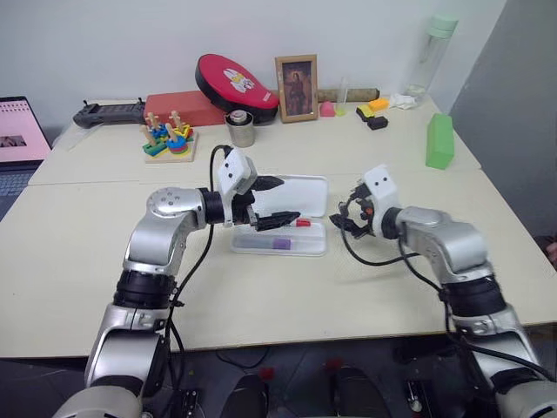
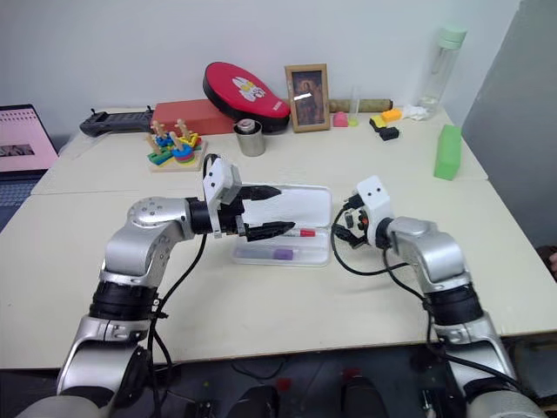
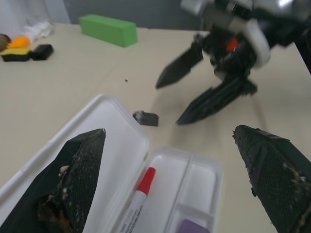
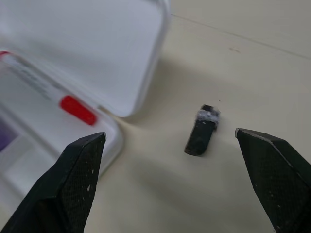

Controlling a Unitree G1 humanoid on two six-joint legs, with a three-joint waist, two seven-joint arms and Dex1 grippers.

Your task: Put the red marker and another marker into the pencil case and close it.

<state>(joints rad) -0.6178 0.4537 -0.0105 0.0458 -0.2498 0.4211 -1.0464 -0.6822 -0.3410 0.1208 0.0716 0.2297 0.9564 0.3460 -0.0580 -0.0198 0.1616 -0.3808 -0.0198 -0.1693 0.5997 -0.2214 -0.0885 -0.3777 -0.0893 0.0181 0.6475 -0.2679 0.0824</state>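
The white pencil case (image 1: pixel 254 245) lies open in the middle of the table, its lid (image 1: pixel 305 192) folded back flat. The red marker (image 1: pixel 300 223) rests in the tray along the hinge side, and a short purple block (image 1: pixel 281 244) lies in the front compartment. My left gripper (image 1: pixel 287 200) hovers open just above the case, nothing between its fingers (image 3: pixel 73 179). My right gripper (image 1: pixel 346 209) stands open just right of the case, pointing down at the table. Between its fingers (image 4: pixel 73 179) in the right wrist view lies a small black piece (image 4: pixel 201 130) on the table, with the red marker's cap end (image 4: pixel 77 110) beside it.
A green block (image 1: pixel 439 141) stands at the far right. Along the back sit a red oval pouch (image 1: pixel 235 85), a framed picture (image 1: pixel 297 87), a metal cup (image 1: pixel 240 129), a wooden stacking toy (image 1: pixel 168 139), a bottle (image 1: pixel 435 52) and a laptop (image 1: pixel 17 131).
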